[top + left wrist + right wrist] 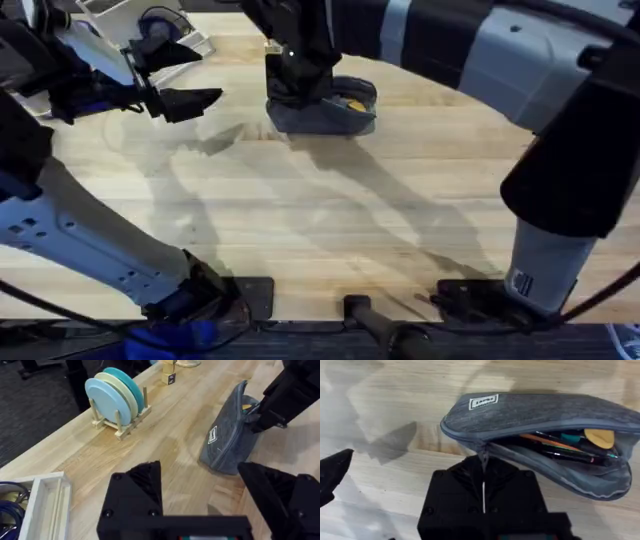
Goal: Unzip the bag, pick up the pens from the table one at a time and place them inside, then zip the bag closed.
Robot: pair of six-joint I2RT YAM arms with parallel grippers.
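Blue-grey fabric pencil pouch (540, 415) lying open on the wooden table (330, 220).

We see it on its side at the table's far middle, zipper mostly undone, its mouth gaping along the top. A small white label sits on its flank. Inside we make out several pens (560, 445), orange and teal among them, plus something yellow.

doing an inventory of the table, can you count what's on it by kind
Fabric pouches: 1, the bag, open with pens showing inside
Wooden plate racks: 1
Plates in the rack: 3, two blue and one cream
White trays: 1
Small wooden blocks: at least 2
Total: at least 8, not counting the pens inside the bag, which overlap too much to count
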